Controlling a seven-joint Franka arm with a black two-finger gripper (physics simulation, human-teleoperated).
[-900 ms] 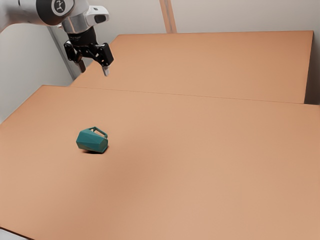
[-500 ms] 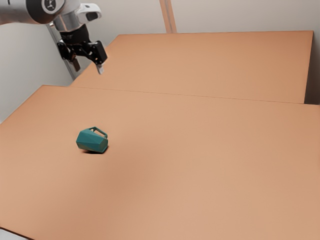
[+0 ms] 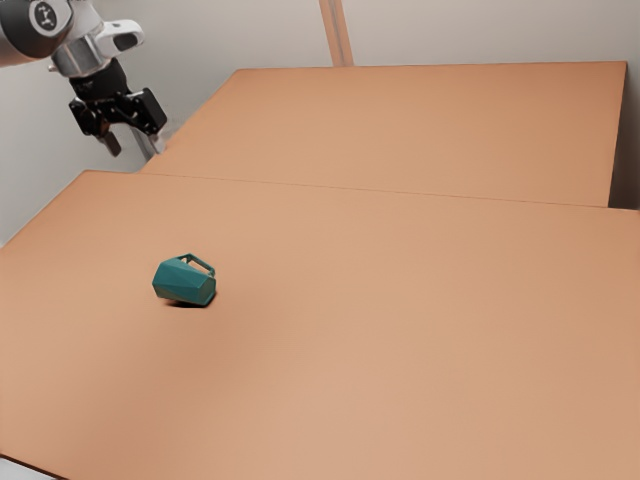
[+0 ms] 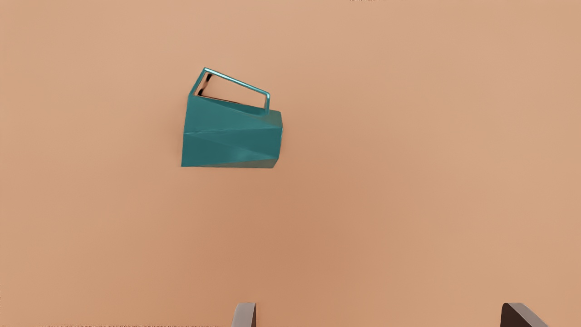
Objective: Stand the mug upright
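Can't see inside the mug [image 4: 231,141], and the side it's lying on is hidden too. Arm [image 3: 30,35]'s cut off at the exterior view's left, its emblem [image 3: 45,15] too tiny to make out. Wrist view's edge crops the tool [image 3: 135,150]'s fingers [image 4: 245,315].

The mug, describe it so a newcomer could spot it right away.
Find the broad orange-tan tabletop. Toward the exterior view's left lies a faceted teal mug on its side. Its colour and angular handle set it apart from the black end effector hanging higher up.
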